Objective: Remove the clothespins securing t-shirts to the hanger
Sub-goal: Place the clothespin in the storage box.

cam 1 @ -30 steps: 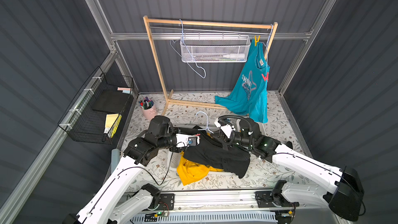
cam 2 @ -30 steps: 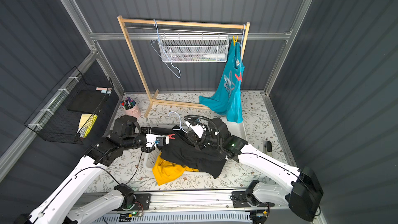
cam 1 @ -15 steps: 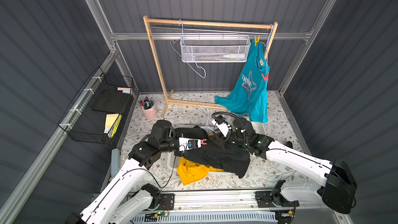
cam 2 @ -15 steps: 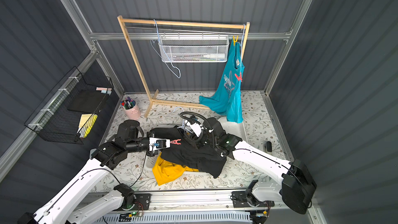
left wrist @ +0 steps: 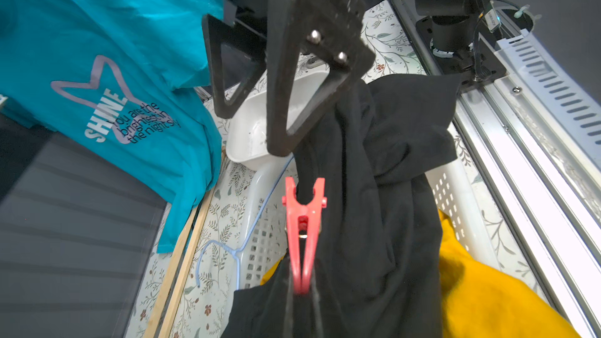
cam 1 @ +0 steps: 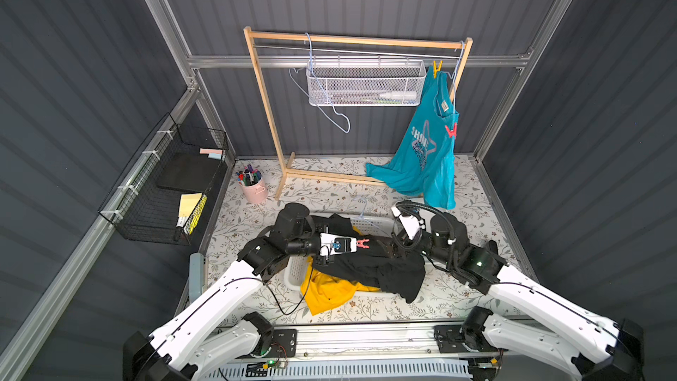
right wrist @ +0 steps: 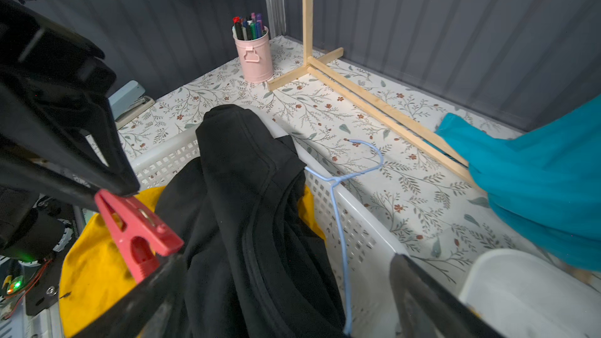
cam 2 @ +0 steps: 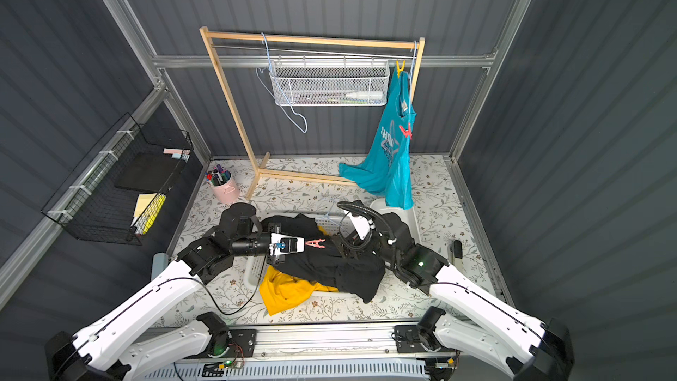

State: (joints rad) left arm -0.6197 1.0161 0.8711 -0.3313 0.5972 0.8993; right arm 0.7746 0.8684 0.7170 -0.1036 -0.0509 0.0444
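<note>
Right end effector point(right wrist: 286, 259) sprang apart; left end effector point(cam 1: 356, 244) clamped on red clothespin point(left wrist: 304, 219); hanger point(right wrist: 338, 209) mostly under black t-shirt point(right wrist: 244, 190).

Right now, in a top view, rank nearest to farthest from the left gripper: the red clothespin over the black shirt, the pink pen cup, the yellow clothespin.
1. Red clothespin: in the left gripper's jaws.
2. Pink pen cup: on the table, back left.
3. Yellow clothespin: high on the rack, back right.
</note>
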